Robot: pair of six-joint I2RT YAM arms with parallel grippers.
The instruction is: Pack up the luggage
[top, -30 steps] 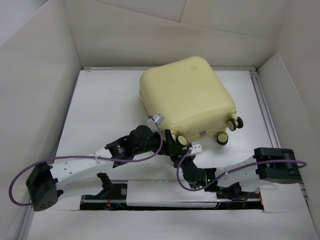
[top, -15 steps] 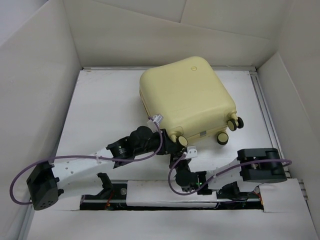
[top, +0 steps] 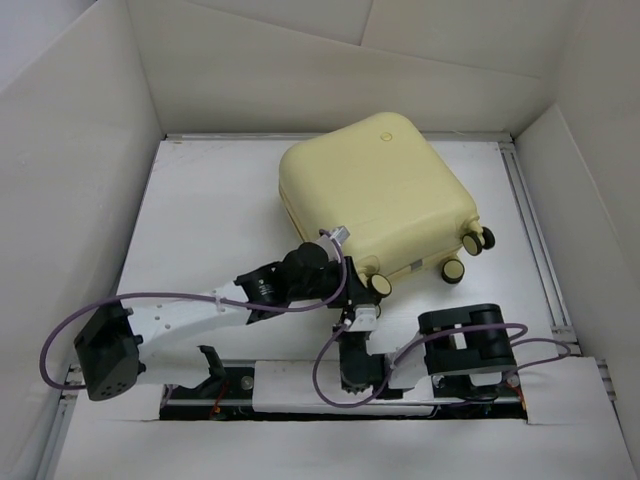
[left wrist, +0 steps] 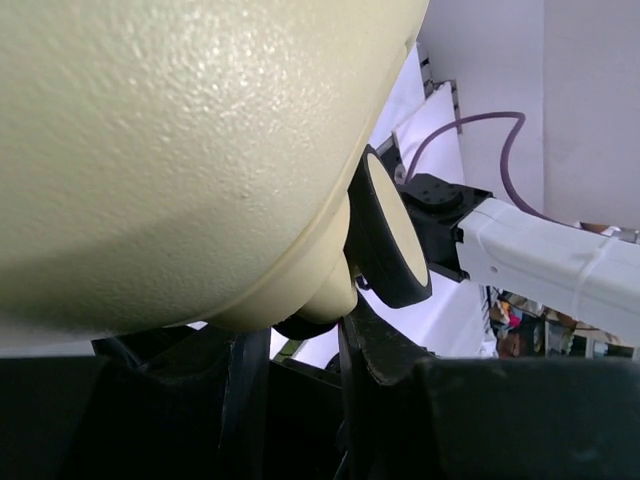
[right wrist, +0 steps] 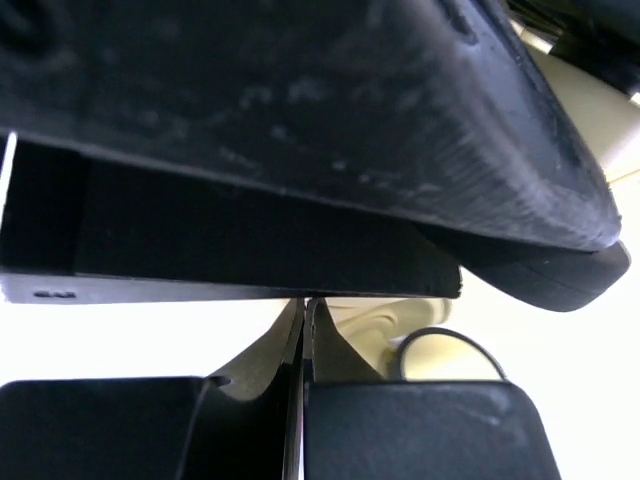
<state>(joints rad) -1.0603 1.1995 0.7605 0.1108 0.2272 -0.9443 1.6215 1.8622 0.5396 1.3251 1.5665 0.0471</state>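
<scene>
1. Luggage: pale yellow hard shell, closed, lying flat on the far centre-right of the table, wheels towards the near right.
2. Left arm: stretched diagonally from the near-left base to the case's near corner. The left gripper has its fingers drawn in narrow around the stem of the corner caster.
3. Right arm: folded low by its base. The right gripper points at that same corner, fingers pressed together, holding nothing.
4. Round emblem on the lid: too small to read.
</scene>
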